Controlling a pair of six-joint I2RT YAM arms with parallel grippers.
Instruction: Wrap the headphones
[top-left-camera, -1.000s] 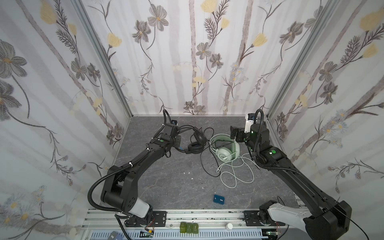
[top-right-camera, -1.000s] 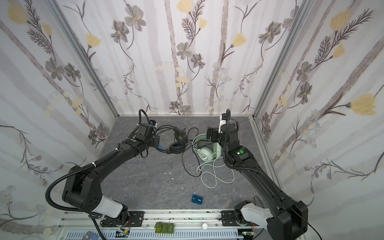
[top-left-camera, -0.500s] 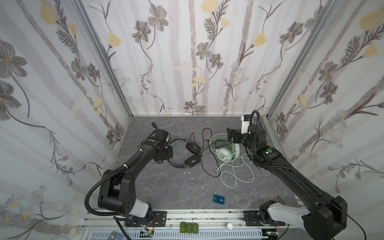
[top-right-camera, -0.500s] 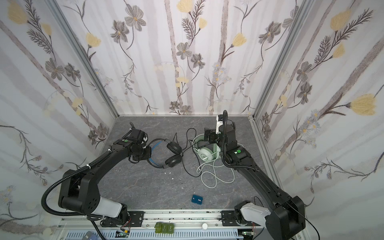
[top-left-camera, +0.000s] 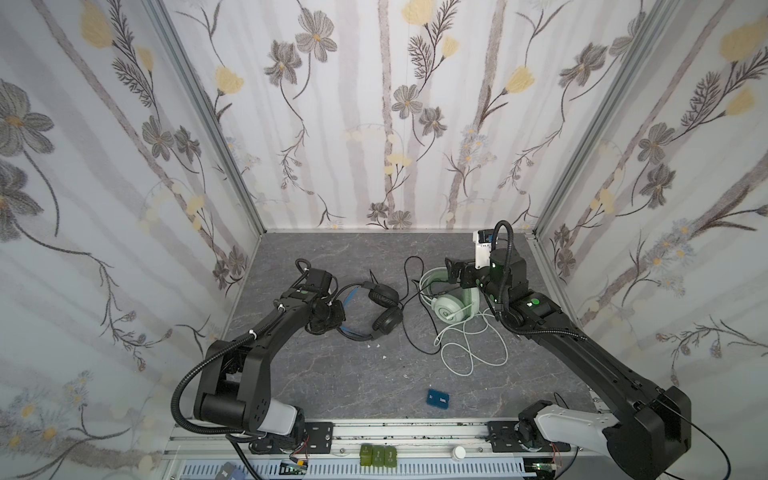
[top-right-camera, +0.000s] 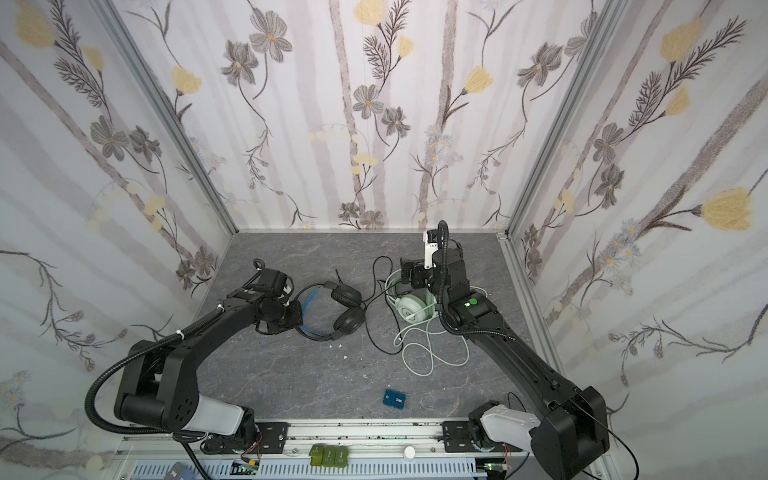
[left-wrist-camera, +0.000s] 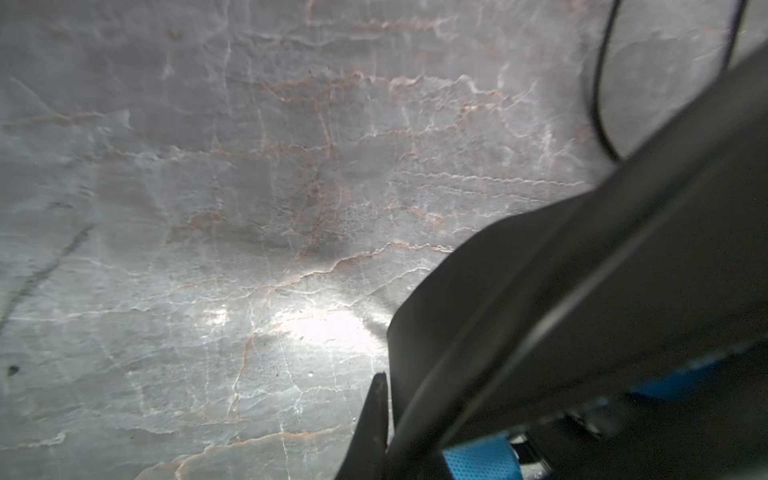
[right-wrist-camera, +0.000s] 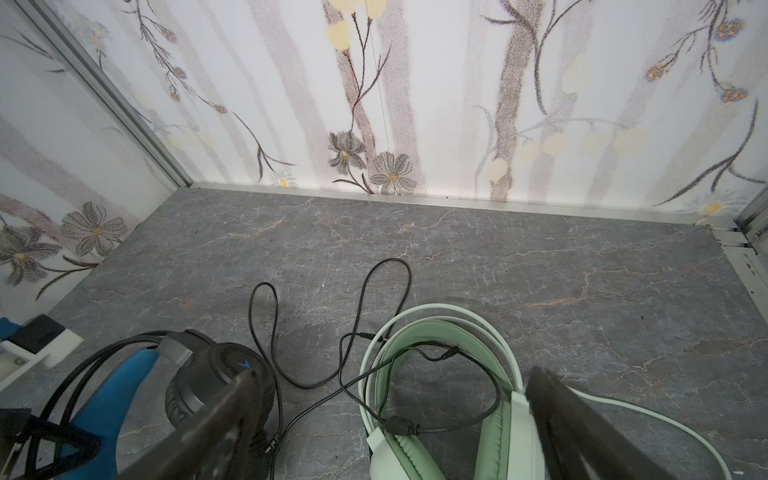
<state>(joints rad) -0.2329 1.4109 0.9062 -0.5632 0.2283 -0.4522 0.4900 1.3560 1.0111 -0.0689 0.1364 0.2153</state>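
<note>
The left gripper (top-left-camera: 334, 318) is clamped shut on the headband of the black headset (top-left-camera: 386, 324), left of centre on the grey tabletop (top-left-camera: 332, 374). The right gripper (top-left-camera: 455, 270) hangs wide open over the mint-green headset (top-left-camera: 451, 307) nearby. The black cable (right-wrist-camera: 390, 259) crosses the mint headband, so pulling either headset would likely drag the other or tighten a tangle.

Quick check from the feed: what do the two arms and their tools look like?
The left arm and right arm: matte black boxy links, white base shell, green dot near the wrist, ribbed black hose looped alongside. The left tool and right tool are black too. A white block tops the right wrist.
</note>
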